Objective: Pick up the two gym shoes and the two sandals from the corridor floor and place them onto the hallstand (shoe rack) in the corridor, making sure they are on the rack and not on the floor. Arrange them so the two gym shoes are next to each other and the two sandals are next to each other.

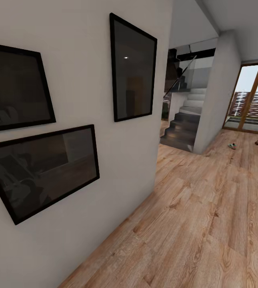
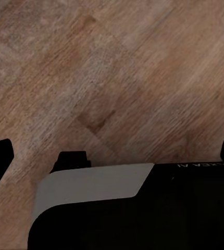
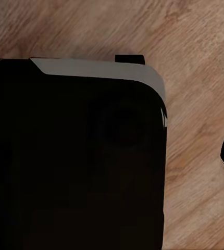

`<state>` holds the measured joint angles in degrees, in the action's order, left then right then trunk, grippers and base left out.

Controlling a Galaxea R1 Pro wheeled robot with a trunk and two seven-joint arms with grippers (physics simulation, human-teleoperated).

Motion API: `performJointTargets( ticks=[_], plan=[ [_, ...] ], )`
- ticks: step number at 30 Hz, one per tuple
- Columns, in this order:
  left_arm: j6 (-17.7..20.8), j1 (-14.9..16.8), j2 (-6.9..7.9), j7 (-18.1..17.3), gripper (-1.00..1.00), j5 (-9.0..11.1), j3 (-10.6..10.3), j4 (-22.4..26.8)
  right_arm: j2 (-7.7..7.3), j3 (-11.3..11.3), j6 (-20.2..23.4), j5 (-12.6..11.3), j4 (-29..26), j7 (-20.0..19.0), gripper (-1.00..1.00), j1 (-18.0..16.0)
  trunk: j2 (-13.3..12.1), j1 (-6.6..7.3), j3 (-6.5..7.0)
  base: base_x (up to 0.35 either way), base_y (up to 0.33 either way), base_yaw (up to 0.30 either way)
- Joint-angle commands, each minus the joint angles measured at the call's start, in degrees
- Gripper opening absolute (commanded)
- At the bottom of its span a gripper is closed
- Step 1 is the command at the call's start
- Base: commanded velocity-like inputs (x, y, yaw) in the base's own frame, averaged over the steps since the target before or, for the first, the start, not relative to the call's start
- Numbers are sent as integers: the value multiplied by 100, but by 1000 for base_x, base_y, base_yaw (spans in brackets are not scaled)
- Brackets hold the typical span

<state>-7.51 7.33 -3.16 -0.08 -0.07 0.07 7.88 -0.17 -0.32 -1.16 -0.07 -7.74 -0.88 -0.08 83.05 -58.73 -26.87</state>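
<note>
- Head view: a gym shoe point(image 1: 232, 146) and a sandal point(image 1: 257, 142) are seen far down the floor point(image 1: 209, 224), ahead and to the right, well apart from the robot and near the glass door point(image 1: 251, 100). Long axes too small to be read. A wall point(image 1: 85, 112) with frames lies at left.
- Left wrist view: planks point(image 2: 112, 78) and the robot's dark body point(image 2: 143, 208) are seen; finger state cannot be told.
- Right wrist view: same; grip cannot be told. By judgement, the right arm would come nearer.
</note>
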Motion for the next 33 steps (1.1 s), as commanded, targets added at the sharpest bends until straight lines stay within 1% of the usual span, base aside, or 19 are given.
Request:
performJointTargets(
  ticks=[1,6,15,16,23,33],
  plan=[
    [-53,4,0,-1,100,-1,1,28,-1,-6,-13,-1,-35,-7,100,-1,3,0,-6,0,0,-7],
    [-213,5,0,-1,100,-2,2,189,-1,-11,-15,-2,-196,-9,100,-1,3,0,-6,0,0,-118],
    [-502,5,0,-1,100,0,2,480,-1,-12,-15,-2,-216,-9,100,-1,3,0,-6,0,0,-232],
    [-552,5,0,-1,100,0,2,1128,-1,-12,-15,-2,-217,-9,100,-1,3,0,-6,0,0,-251],
    [-556,5,0,-1,100,-2,2,1128,-1,-12,-16,-2,-218,-8,100,-1,3,0,-6,25,-1,-253],
    [-558,5,0,-1,100,-2,2,1128,-1,-11,-16,-2,-219,-8,100,-1,3,0,-6,262,-113,-247]
  ],
)
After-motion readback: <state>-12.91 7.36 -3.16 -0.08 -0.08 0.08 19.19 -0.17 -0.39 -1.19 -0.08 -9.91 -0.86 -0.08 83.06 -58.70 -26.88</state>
